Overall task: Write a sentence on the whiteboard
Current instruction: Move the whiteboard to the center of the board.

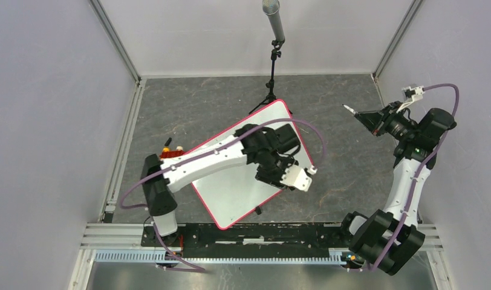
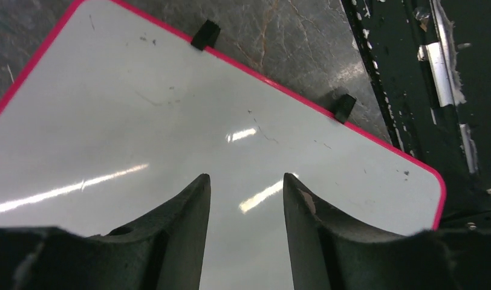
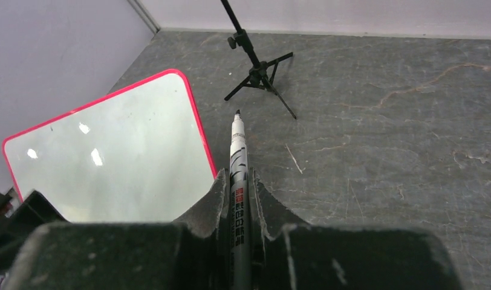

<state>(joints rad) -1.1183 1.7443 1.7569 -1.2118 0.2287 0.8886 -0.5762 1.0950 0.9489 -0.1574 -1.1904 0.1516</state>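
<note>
- The grey, marbled surface (image 1: 352, 175) sits inside pale walls, and a black microphone stand (image 1: 273, 66) stands at its far middle.
- The whiteboard (image 1: 237, 190) lies flat on the surface, left of centre. It is turned at an angle, so one rounded corner points toward the stand and another toward the black rail (image 1: 261, 232) at the near edge.
- The part of its face I can see is white inside the pink-red rim, with streaks of reflected light and a few faint specks.
- Two small black clips (image 2: 205, 34) sit on the board's edge that faces the rail.
- The left arm reaches across the board, with the left hand (image 2: 246, 181) over the board's right side. Its fingers are parted with nothing between them, and the white face shows through the gap.
- The right arm is raised on the right side, well apart from the board, over bare surface.
- The right hand (image 3: 238, 175) is clamped narrowly on a marker (image 3: 238, 151), whose body runs out between the fingers. The dark tip is bare and points toward the foot of the stand.
- From the right wrist, the marker's tip shows just beside the board's far right edge, not over it.
</note>
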